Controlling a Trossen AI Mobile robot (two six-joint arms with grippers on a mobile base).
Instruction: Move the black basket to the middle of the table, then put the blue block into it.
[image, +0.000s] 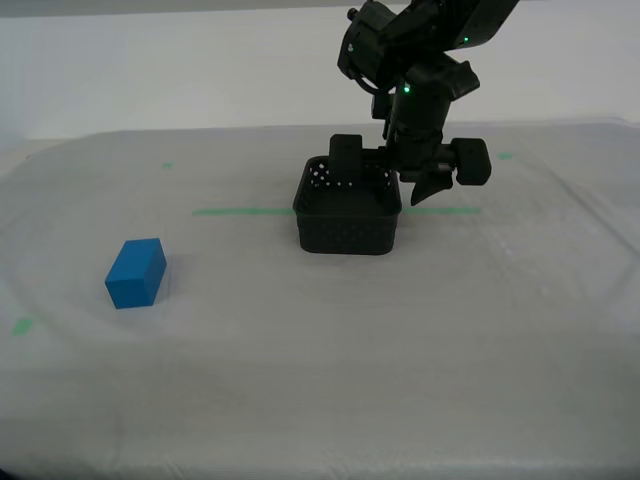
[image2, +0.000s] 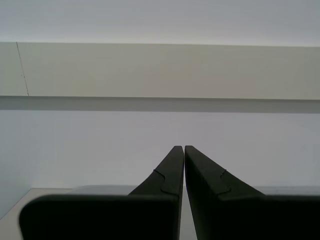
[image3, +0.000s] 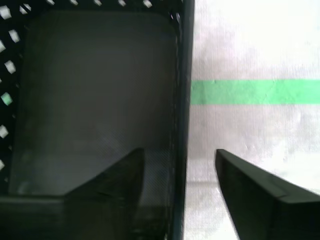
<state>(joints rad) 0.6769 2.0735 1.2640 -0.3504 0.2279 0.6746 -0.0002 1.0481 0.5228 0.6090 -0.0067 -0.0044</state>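
The black basket (image: 345, 225) stands on the table (image: 330, 380) near the middle, on the green tape line. My first gripper (image: 402, 190) reaches down over the basket's wall on the exterior view's right. In the first wrist view my first gripper (image3: 180, 152) is open and straddles that wall (image3: 182, 75), one finger inside the basket (image3: 95, 90) and one outside, with gaps on both sides. The blue block (image: 136, 272) lies alone toward the exterior view's left. My second gripper (image2: 184, 148) is shut on nothing and faces a pale wall.
A long green tape line (image: 240, 211) runs across the table behind the basket, also the green tape line (image3: 255, 92) beside the basket wall. Small green marks (image: 21, 325) sit near the table's edges. Bare sheeting lies between block and basket.
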